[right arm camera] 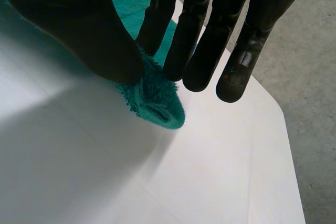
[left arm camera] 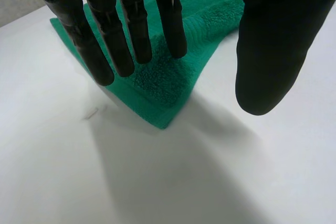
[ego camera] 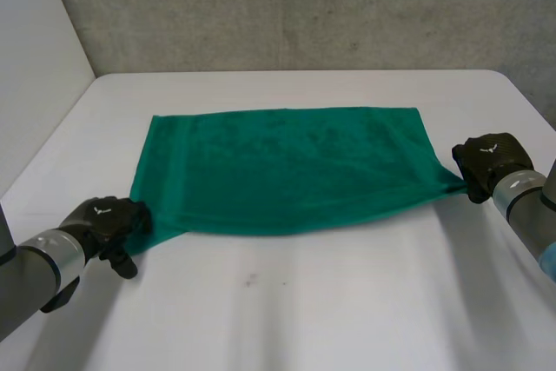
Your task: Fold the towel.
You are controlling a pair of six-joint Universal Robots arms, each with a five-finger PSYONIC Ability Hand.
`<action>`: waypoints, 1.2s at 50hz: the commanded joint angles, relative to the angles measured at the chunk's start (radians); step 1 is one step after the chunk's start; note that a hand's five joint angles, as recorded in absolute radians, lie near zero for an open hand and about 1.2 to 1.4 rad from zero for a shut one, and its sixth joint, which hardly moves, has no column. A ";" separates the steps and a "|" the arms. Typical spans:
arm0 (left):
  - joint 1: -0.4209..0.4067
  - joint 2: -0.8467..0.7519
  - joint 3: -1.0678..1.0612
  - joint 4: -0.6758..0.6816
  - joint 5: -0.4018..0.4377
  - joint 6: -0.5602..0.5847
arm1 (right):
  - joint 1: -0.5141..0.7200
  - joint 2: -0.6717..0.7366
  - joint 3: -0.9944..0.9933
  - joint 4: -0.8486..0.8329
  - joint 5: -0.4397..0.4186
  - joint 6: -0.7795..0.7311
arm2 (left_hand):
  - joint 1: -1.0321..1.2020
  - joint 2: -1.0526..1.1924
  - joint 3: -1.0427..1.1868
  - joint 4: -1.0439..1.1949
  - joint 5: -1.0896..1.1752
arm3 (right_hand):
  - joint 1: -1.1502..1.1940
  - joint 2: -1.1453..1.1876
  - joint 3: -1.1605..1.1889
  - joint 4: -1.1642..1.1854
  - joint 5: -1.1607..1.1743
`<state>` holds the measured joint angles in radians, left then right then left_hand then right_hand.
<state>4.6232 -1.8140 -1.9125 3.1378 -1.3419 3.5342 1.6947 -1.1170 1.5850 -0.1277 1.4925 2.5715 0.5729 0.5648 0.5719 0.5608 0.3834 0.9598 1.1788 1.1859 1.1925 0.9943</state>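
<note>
White table (ego camera: pixel 295 310) below: my right hand (right arm camera: pixel 79 24) pinches the near right corner of the spread towel (ego camera: pixel 287 167) between thumb and fingers. My left hand (left arm camera: pixel 134 19) lies straight-fingered on its near left corner, thumb apart. I'd pinch there too, then lift both evenly toward the far edge.

In the head view the left hand (ego camera: pixel 109 221) covers one near corner of the towel (ego camera: pixel 287 167), the right hand (ego camera: pixel 488 162) the other, and both arms (ego camera: pixel 35 267) run off the picture's edge. In the left wrist view, whether the straight fingers (left arm camera: pixel 173 19) touch the cloth cannot be told. In the right wrist view the thumb (right arm camera: pixel 79 30) hides part of the pinched corner.
</note>
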 commanded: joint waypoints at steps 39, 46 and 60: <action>-0.001 -0.231 0.170 0.251 -0.008 0.012 | 0.008 0.033 0.024 -0.001 -0.001 -0.002 | 0.307 0.315 0.308 0.319 0.322 | 0.436 0.217 0.210 0.204 0.227; -0.007 -0.228 0.179 0.286 -0.011 0.002 | 0.005 0.031 0.018 0.003 0.000 -0.002 | 0.823 0.831 0.824 0.835 0.838 | 0.436 0.217 0.210 0.204 0.227; 0.020 0.051 0.037 0.082 -0.007 0.014 | -0.001 -0.138 0.009 0.358 0.000 -0.284 | 0.823 0.831 0.824 0.835 0.838 | 0.436 0.217 0.210 0.204 0.227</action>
<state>4.6194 -1.8890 -1.8113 3.3644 -1.3514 3.5378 1.6935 -1.1679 1.5818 0.0119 1.4937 2.4762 1.1380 1.1780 1.1870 1.1908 0.9689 0.9598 1.1788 1.1859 1.1925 0.9942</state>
